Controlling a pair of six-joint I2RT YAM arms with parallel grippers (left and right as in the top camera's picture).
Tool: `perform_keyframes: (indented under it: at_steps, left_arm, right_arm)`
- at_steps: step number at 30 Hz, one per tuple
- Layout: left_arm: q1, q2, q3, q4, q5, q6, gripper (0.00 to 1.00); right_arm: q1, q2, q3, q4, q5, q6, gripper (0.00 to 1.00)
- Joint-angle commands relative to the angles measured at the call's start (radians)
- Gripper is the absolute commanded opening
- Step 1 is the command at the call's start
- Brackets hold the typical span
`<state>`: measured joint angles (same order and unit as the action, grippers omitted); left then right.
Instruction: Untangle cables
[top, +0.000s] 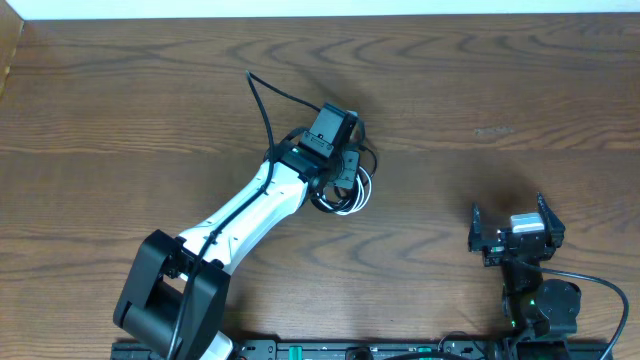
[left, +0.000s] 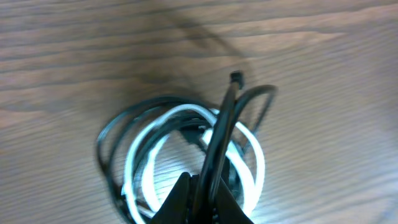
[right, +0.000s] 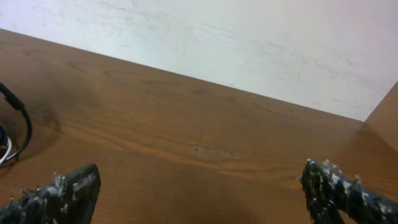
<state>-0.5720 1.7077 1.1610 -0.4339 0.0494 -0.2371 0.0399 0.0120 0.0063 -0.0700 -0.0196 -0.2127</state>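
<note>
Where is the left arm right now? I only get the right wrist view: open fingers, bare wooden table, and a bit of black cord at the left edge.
Observer: The left gripper is out near the middle of the brown wooden table.
Operator: Is it holding anything?
Observer: Yes, its jaws are shut on a strand of the thin black cord, whose plug end sticks out past the fingers.
Operator: And the white one?
Observer: The thin white cord lies coiled on the table, tangled among the black loops.
</note>
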Motion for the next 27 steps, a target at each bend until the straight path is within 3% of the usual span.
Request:
perform_keyframes:
  at_steps: [1, 5, 14, 20, 27]
  left_arm:
    - [0.004, 0.005, 0.008, -0.01, -0.111, 0.023, 0.08]
    - [0.004, -0.045, 0.008, 0.036, -0.114, 0.02, 0.08]
    - [0.006, -0.27, 0.008, 0.164, -0.25, -0.171, 0.08]
    - [0.006, -0.281, 0.008, 0.08, -0.281, -0.187, 0.09]
    - [0.006, -0.146, 0.008, -0.085, -0.305, -0.187, 0.11]
  right_arm:
    - [0.007, -0.005, -0.001, -0.004, -0.006, -0.009, 0.99]
    - [0.007, -0.005, -0.001, -0.004, -0.006, -0.009, 0.99]
    - [0.007, -0.005, -0.001, -0.004, -0.006, -0.009, 0.99]
    - [0.007, -0.005, -0.001, -0.004, -0.006, -0.009, 0.99]
    - [0.007, -0.005, -0.001, -0.004, -0.006, -0.009, 0.99]
